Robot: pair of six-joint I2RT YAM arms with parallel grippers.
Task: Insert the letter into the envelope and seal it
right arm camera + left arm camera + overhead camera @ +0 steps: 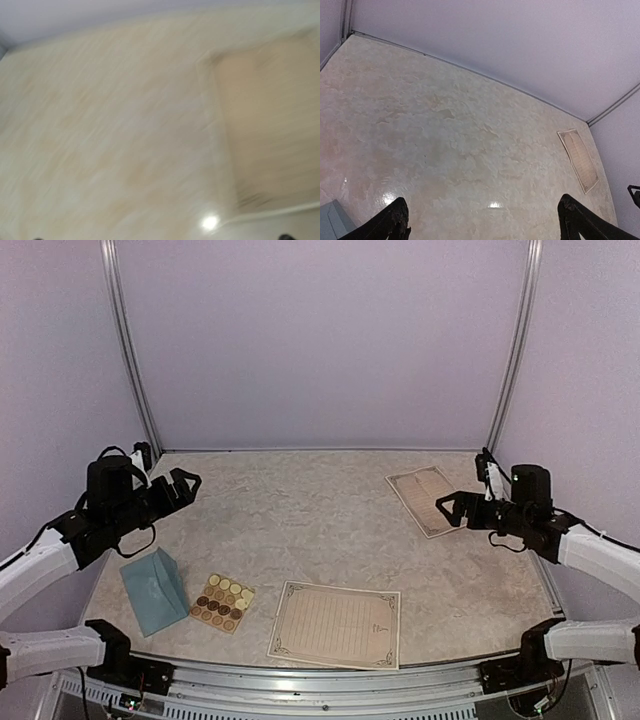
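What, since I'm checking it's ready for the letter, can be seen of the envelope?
The envelope is teal-blue paper, rectangular with a pointed flap. It lies askew, on the marbled table near the front left corner, close beside the sticker sheet on its right; whether they touch is unclear. Nothing holds it. Its corner shows at the left wrist view's bottom left.

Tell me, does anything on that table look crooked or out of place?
Nothing spilled or damaged. Everything just lies at loose angles: the envelope and sticker sheet are skewed at front left, and the far cream sheet slants on the right.
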